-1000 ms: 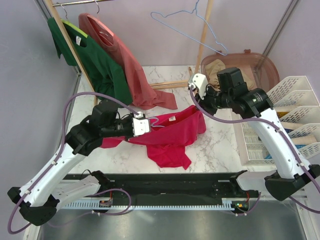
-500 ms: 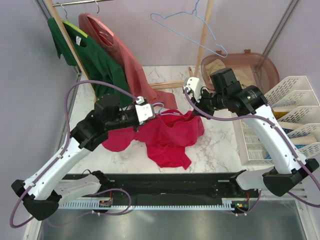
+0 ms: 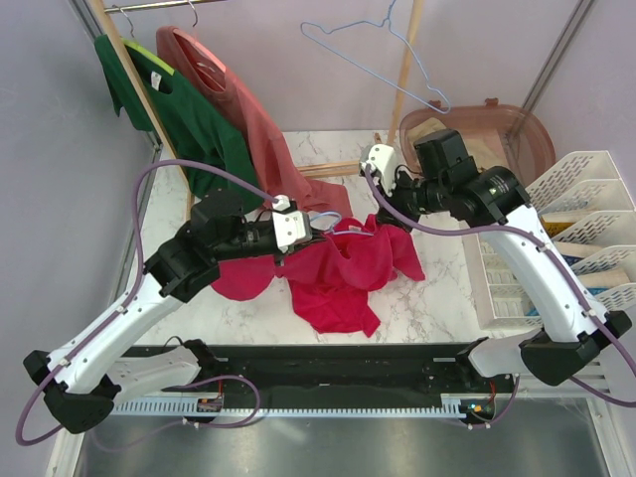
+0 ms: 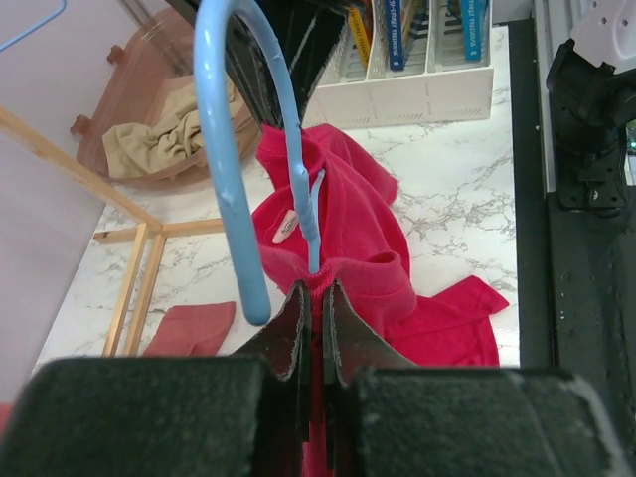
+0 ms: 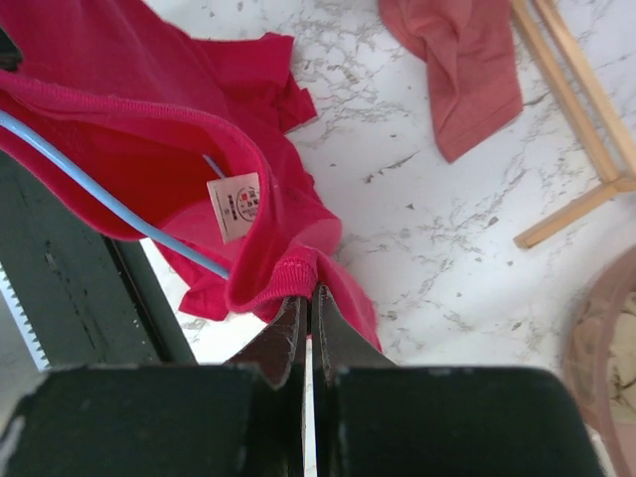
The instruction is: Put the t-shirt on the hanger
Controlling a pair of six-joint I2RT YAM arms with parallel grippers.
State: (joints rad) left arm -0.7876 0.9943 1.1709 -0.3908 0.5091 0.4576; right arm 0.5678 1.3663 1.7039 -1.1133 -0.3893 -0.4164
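Note:
The crimson t-shirt [image 3: 343, 273] lies bunched on the marble table between the arms, its collar lifted. The pale-blue hanger [image 4: 227, 149] stands with its hook up in the left wrist view. Its neck runs down into the shirt collar, and one wire arm [image 5: 109, 204] passes inside the neck opening beside the white label. My left gripper [image 4: 316, 290] is shut on the hanger's neck, with collar fabric bunched round it; it also shows in the top view [image 3: 313, 231]. My right gripper [image 5: 308, 294] is shut on the collar rim and shows in the top view [image 3: 386, 214].
A salmon-pink shirt [image 3: 263, 139] and a dark green shirt [image 3: 194, 119] hang on the wooden rack at back left. A second blue hanger [image 3: 383, 55] hangs at the top centre. A brown basket [image 3: 517, 129] and white organiser trays [image 3: 586, 229] stand on the right.
My left gripper has moved right and away from the bases with the hanger. My right gripper has moved left towards it. The shirt has been gathered up and bunched between them.

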